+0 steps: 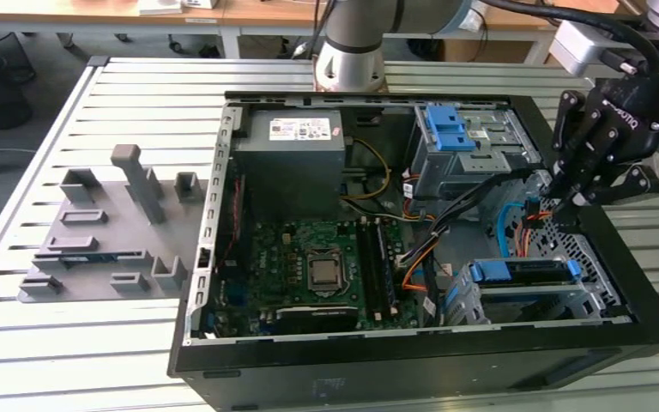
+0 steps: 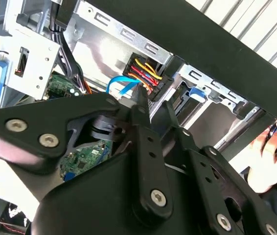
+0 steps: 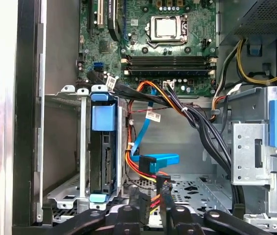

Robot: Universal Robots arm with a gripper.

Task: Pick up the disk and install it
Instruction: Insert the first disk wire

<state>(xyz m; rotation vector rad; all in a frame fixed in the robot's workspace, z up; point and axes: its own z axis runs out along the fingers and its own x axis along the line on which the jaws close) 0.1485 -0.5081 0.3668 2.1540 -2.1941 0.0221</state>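
The disk (image 1: 521, 273), a silver drive in a blue plastic carrier, sits inside the grey drive bay at the case's front corner, on the exterior view's right. In the first wrist view the disk (image 3: 103, 147) stands on edge in that bay, blue tab outward. My gripper (image 1: 566, 202) hangs over the case's right wall, a little behind the bay. Its fingers are partly open around a black connector with red, yellow and orange wires (image 2: 147, 78), which reaches from the gripper (image 2: 144, 105) toward the bay. The gripper (image 3: 160, 198) shows low in the first wrist view, beside a blue data cable (image 3: 158, 161).
The open black computer case (image 1: 421, 352) lies on a slatted table. Inside are the motherboard (image 1: 318, 266), a grey power supply (image 1: 298, 142) and an upper cage with blue latches (image 1: 456, 129). A grey fixture (image 1: 106, 227) stands left of the case. A person's hand (image 2: 270, 152) rests by the case.
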